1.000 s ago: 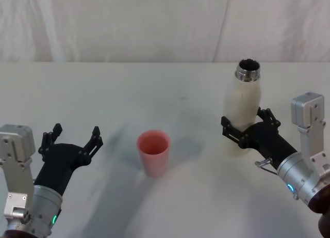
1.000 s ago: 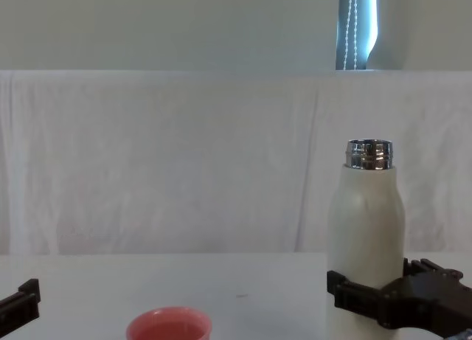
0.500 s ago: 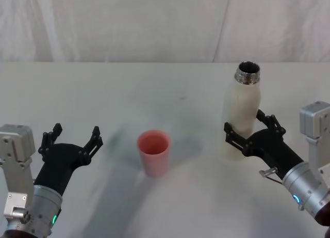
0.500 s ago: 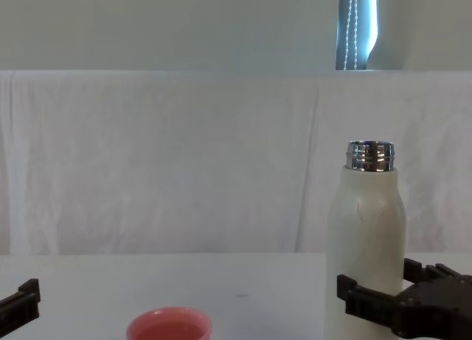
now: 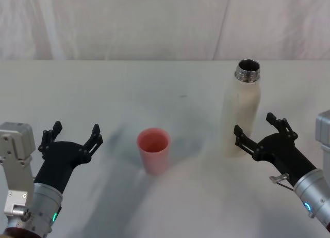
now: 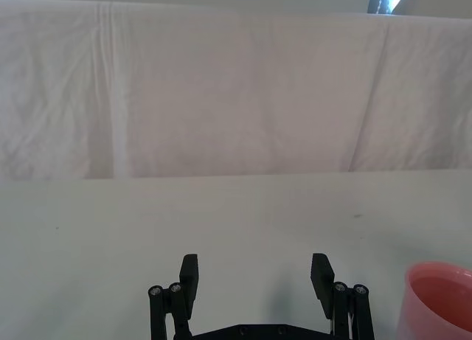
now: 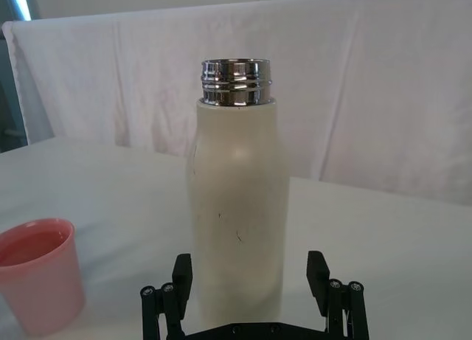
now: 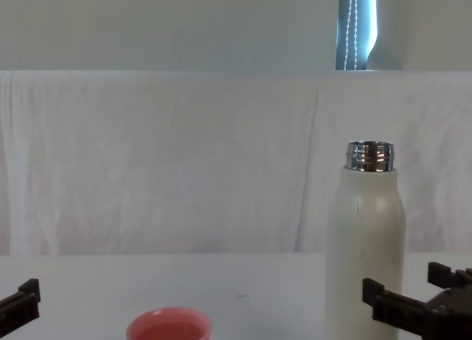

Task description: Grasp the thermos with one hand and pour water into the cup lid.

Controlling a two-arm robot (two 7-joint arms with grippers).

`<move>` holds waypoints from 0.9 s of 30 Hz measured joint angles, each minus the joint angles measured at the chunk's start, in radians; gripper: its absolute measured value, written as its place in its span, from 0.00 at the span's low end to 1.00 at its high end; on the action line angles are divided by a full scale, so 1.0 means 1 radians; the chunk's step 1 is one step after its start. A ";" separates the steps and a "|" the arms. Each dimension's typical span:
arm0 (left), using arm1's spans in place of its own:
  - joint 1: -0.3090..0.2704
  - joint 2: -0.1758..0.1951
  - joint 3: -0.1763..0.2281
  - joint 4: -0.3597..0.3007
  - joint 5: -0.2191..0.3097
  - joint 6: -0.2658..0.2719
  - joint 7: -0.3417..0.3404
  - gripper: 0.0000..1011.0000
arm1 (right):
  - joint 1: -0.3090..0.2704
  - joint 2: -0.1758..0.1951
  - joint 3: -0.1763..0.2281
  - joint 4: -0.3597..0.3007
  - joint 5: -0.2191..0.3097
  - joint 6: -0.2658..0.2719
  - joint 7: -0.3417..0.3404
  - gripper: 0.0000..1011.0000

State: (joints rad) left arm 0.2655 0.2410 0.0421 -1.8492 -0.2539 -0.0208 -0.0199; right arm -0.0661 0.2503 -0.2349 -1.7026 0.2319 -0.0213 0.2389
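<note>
Thermos [image 5: 241, 113] stands upright, open neck pointing up.

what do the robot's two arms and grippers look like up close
Both match: the left gripper and the right gripper are black, two-fingered linkage claws on silver-grey cylindrical wrists, each with a small teal indicator light and a pale grey boxy module alongside. A thin metal wire clip shows by the right wrist.

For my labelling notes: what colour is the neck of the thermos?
Shiny silver metal on the cream-white thermos; the right wrist view shows it best.
</note>
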 joint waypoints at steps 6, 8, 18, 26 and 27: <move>0.000 0.000 0.000 0.000 0.000 0.000 0.000 0.99 | -0.036 0.010 0.015 -0.029 -0.004 -0.007 -0.009 0.99; 0.000 0.000 0.000 0.000 0.000 0.000 0.000 0.99 | -0.044 0.012 0.020 -0.035 -0.005 -0.009 -0.011 0.99; 0.000 0.000 0.000 0.000 0.000 0.000 0.000 0.99 | -0.094 0.012 0.056 -0.064 -0.031 -0.037 -0.044 0.99; 0.000 0.000 0.000 0.000 0.000 0.000 0.000 0.99 | -0.121 -0.012 0.078 -0.071 -0.085 -0.070 -0.086 0.99; 0.000 0.000 0.000 0.000 0.000 0.000 0.000 0.99 | -0.123 -0.015 0.080 -0.071 -0.091 -0.073 -0.089 0.99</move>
State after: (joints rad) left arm 0.2655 0.2410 0.0421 -1.8492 -0.2539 -0.0208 -0.0199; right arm -0.1889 0.2354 -0.1546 -1.7736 0.1407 -0.0947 0.1498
